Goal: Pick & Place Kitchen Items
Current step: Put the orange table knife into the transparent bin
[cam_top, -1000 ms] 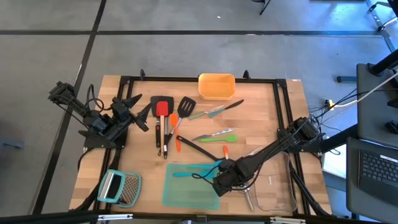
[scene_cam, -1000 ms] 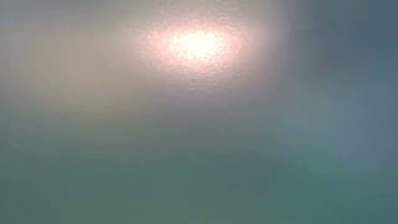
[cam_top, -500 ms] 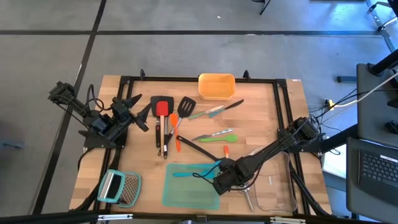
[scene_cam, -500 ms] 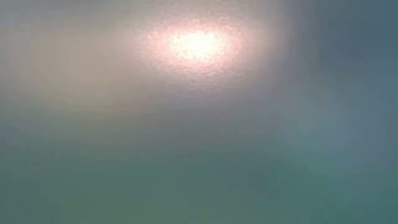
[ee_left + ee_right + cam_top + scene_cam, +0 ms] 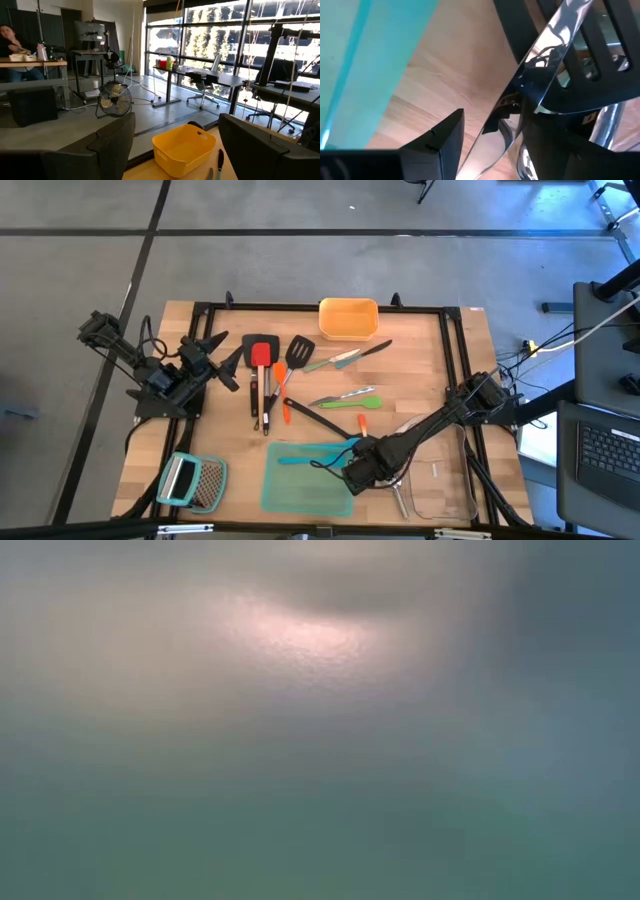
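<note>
closure of the right gripper (image 5: 352, 471) is under way: its fingers were wider a second ago and are now seen narrowing around a shiny silver utensil (image 5: 540, 65) in the right wrist view, though a firm grip cannot yet be confirmed. contact looks close (a judgement only), so the pick appears to be at its grasp step. seen from above, the gripper is placed at five o'clock on the table (image 5: 420, 380), just beside the teal container (image 5: 305, 478). the left gripper (image 5: 222, 362) is parked wide open at nine o'clock, unchanged. the other utensils (image 5: 268, 385) are spread near the middle, with the orange container (image 5: 348, 318) at twelve o'clock. the low view is blanked by haze, and the silver utensil is only partly hidden under the arm from above.
</note>
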Tool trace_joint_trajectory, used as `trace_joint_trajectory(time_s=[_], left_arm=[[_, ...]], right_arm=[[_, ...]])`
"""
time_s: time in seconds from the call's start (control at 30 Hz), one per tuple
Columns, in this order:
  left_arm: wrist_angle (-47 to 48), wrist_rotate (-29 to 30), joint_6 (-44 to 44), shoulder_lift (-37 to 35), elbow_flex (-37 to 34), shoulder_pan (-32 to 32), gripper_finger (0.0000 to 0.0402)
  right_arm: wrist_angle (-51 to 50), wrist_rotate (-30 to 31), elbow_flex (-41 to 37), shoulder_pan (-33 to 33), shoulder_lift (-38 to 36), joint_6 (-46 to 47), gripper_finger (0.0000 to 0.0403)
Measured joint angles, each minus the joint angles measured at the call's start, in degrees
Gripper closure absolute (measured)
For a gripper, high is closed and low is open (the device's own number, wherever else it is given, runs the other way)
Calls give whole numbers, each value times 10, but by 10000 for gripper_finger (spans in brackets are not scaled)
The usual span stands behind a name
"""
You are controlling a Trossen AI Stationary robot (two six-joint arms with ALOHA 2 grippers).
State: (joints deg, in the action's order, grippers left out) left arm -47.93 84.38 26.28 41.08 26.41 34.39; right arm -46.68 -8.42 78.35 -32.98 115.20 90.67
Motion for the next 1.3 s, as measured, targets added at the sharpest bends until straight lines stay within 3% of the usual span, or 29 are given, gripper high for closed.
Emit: trace_joint_trajectory(time_s=[0.9,1.3], left_arm=[[0,0,0,0,0,0,121],[0,0,0,0,0,0,121]], right_arm=[[-23,-28,0,0,0,-7,311],[-27,-30,0,0,0,-15,317]])
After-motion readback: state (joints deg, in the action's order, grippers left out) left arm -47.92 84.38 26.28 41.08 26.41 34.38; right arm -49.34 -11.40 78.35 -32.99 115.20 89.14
